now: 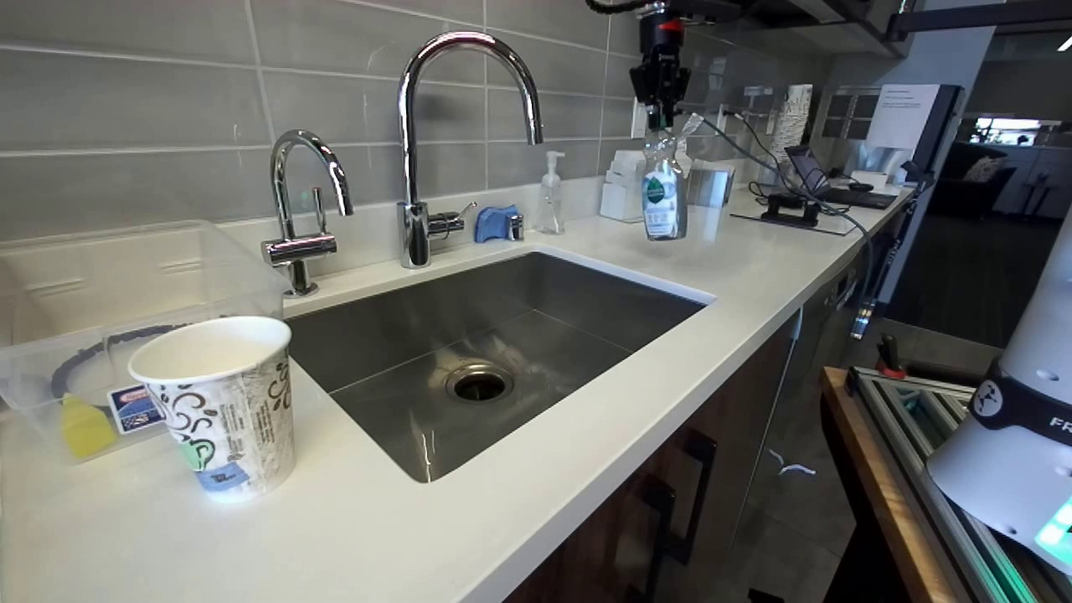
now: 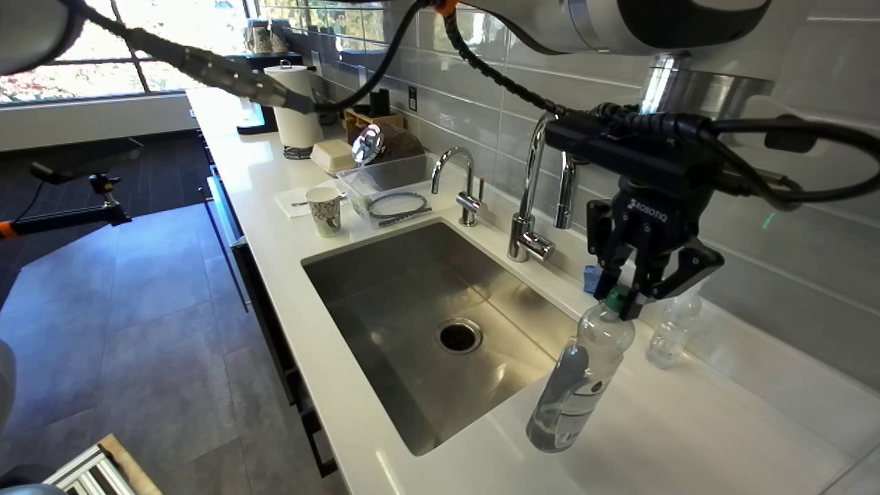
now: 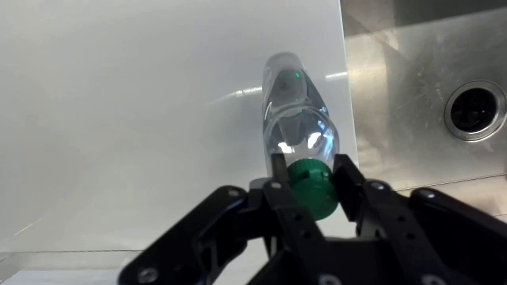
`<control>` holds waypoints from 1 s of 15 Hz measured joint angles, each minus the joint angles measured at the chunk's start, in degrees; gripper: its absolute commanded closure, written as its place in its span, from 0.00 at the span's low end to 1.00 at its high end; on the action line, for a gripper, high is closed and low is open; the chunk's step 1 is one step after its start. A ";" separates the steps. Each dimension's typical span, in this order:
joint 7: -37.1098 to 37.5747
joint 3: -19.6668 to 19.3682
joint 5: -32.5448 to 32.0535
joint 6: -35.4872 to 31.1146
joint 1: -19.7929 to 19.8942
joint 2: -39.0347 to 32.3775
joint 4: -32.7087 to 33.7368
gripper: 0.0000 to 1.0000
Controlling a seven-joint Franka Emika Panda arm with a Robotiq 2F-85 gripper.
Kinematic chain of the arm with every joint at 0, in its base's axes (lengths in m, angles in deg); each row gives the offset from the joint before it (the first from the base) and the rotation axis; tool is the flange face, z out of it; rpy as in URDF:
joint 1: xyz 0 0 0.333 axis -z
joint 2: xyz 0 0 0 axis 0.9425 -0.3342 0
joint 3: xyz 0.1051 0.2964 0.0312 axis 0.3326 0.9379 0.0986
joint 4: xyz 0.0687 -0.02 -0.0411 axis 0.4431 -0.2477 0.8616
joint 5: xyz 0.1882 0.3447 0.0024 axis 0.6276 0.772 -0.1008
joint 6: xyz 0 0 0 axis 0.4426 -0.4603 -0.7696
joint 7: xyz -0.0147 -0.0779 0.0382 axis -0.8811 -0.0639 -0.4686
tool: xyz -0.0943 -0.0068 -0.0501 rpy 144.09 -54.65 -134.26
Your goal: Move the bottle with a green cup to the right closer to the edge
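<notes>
The bottle with a green cap is see-through with a pale label; it shows in both exterior views and in the wrist view. It is to the side of the sink, over the countertop, and leans in an exterior view. My gripper is above it, its fingers shut on either side of the green cap, as the wrist view shows. The bottle's base seems just above the counter; I cannot tell for certain whether it touches. The edge is the countertop's straight rim at the sink.
The steel sink lies beside the bottle. A clear pump bottle, a white napkin holder and chrome faucets stand along the wall. A patterned paper cup and plastic bin are past the sink.
</notes>
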 measured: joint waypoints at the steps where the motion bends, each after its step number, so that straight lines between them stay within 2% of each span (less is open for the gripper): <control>1: -0.02 0.00 0.00 0.00 -0.04 -0.10 -0.01 0.91; 5: -0.27 -0.56 0.45 0.00 -0.02 -0.04 -0.05 0.91; 10: -1.63 -3.20 3.83 -0.19 1.20 0.68 -0.45 0.91; 15: -4.62 -4.51 5.67 -5.98 1.83 2.92 -5.15 0.91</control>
